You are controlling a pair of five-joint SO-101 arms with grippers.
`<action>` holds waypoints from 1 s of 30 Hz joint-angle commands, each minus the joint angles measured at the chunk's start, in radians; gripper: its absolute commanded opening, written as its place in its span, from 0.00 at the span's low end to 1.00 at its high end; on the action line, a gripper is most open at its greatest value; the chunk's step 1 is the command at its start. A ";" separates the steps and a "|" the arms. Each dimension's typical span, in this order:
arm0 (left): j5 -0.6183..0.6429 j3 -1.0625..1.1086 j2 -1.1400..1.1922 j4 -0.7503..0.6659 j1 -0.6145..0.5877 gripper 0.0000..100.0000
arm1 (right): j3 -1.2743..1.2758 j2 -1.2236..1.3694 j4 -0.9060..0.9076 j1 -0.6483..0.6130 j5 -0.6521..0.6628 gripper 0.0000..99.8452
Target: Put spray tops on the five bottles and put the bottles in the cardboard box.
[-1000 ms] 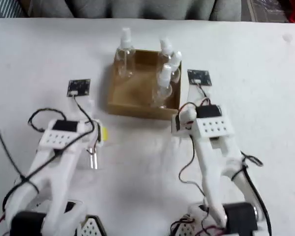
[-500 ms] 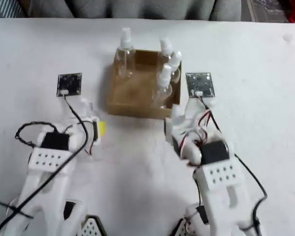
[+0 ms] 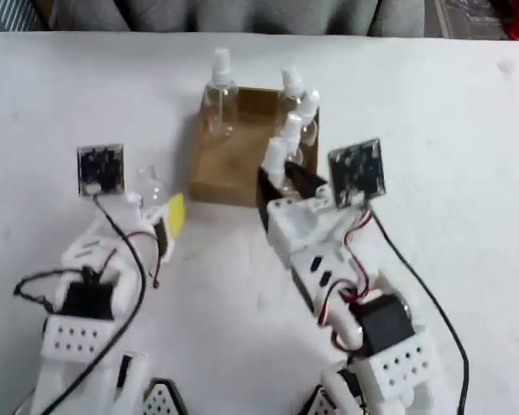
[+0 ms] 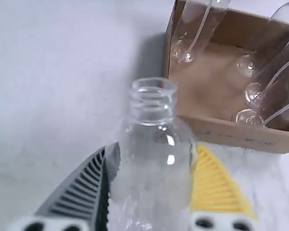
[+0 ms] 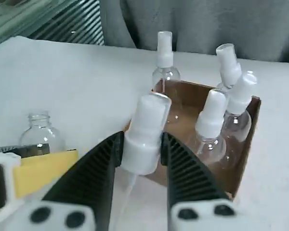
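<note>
On the white table (image 3: pixel 467 112), just beside the left outer wall of the brown cardboard box (image 3: pixel 229 186), a clear round-shouldered plastic bottle (image 4: pixel 151 159) is clenched in the left gripper (image 4: pixel 153 161), between one grey ribbed finger and one yellow one. The bottle's neck is threaded, open and bare. Whether its base rests on the table cannot be told.

The right gripper (image 5: pixel 142 144) grasps a white spray top (image 5: pixel 145 134) between two black ribbed fingers. The top is nearly upright, nozzle end up. In the high view it sits at the box's near wall, towards the right corner, apart from the open bottle.

Four clear capped bottles (image 3: pixel 291 143) stand upright in the box: one at the far left corner and three grouped along the right side.

The left wrist view shows the open bottle's thread rings and rim. It also shows the boxed bottles' bases with their dip tubes running down inside.

The right wrist view shows a thin clear dip tube (image 5: pixel 127 190) hanging below the held top. The open bottle appears farther off, next to the left gripper's yellow finger.

The high view shows both arms' layout, one at each side of the box's near wall.
</note>
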 commanded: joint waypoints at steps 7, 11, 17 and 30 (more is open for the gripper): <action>0.000 0.247 -0.535 -0.098 -0.007 0.02 | 0.176 -0.266 -0.403 -0.042 0.014 0.02; 0.002 0.296 -0.700 -0.100 -0.004 0.02 | 0.175 -0.297 -0.613 -0.050 0.068 0.02; 0.002 0.301 -0.679 -0.101 -0.001 0.02 | 0.157 -0.234 -0.829 -0.068 0.313 0.02; -0.006 0.471 -0.679 -0.242 0.056 0.02 | -0.440 0.295 -0.869 -0.272 0.267 0.02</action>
